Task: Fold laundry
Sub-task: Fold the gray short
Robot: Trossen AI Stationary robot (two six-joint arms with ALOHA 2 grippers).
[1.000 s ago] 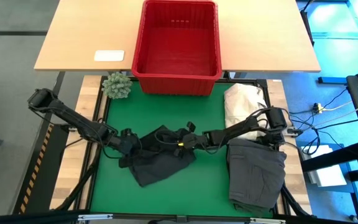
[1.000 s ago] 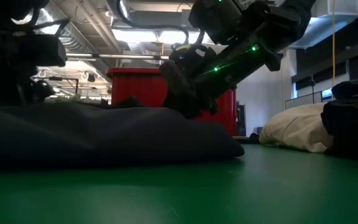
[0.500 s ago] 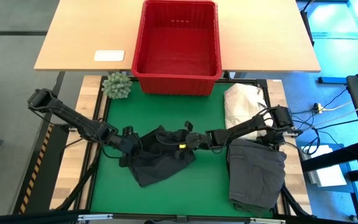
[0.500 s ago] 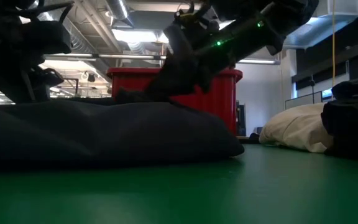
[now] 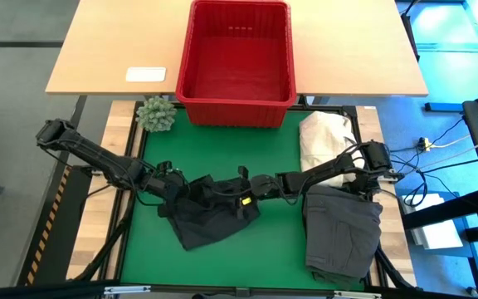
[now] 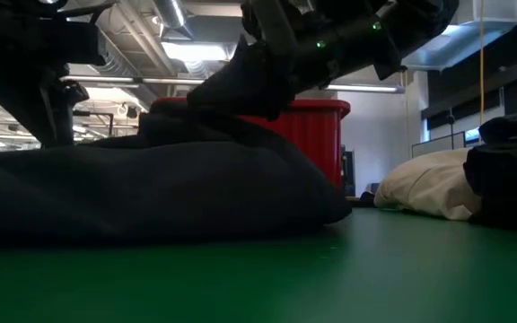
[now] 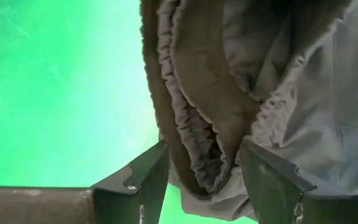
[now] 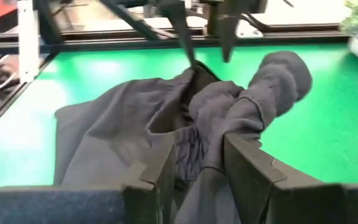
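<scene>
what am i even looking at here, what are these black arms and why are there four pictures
It is a robot with two dark arms at a table, set to fold laundry. One picture looks straight down from above, one looks level across the green mat, and two come from cameras on each arm's wrist.

On the mat lies a crumpled dark garment. The left gripper has its fingers apart around a bunched, elastic-looking edge of it. The right gripper pinches another fold of the same cloth between its fingers.

Off to the right sit a folded grey garment and a cream-white cloth heap. A red basket and a small green plant stand at the far edge.
</scene>
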